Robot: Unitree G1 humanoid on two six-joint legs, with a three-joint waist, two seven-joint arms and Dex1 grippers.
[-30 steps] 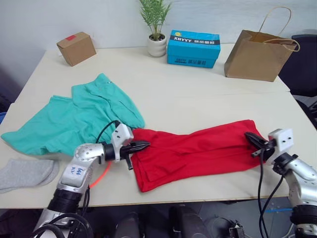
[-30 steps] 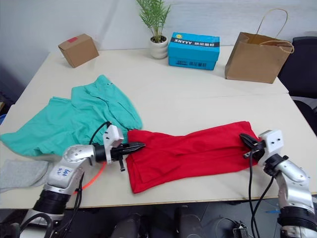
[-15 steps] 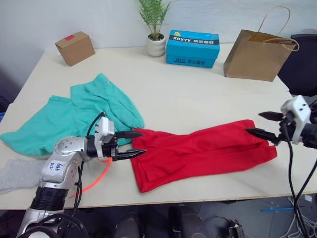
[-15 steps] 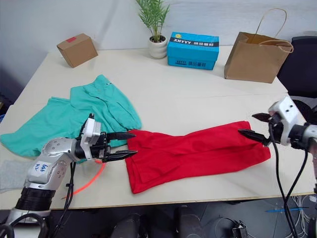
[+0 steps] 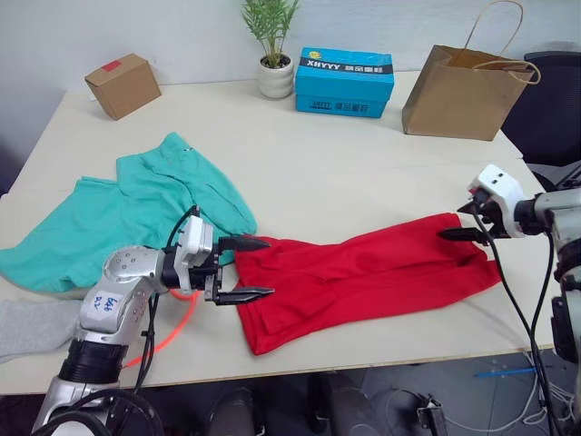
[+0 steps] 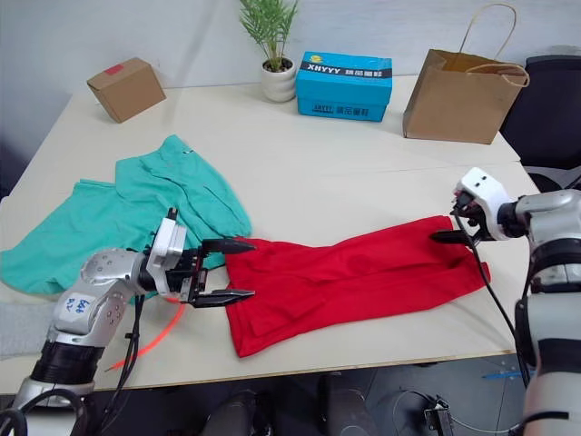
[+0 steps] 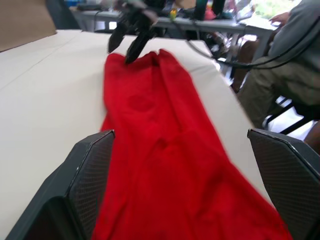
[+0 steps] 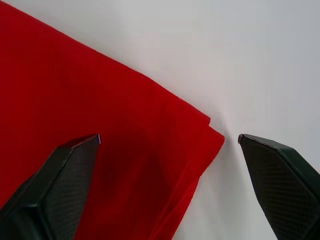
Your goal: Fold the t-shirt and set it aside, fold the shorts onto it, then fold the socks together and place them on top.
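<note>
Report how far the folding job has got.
Done: the t-shirt looks folded lengthwise into a long strip on the table. In hand: nothing is gripped; the left gripper and right gripper are open, one at each end of the strip. Left: finish folding the t-shirt and set it aside; the shorts lie spread out unfolded, the socks lie untouched at the table's edge.

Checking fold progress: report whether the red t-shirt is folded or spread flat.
Partly folded. The t-shirt lies as a long narrow band across the table, layered edges at its near end; both grippers are open.
</note>
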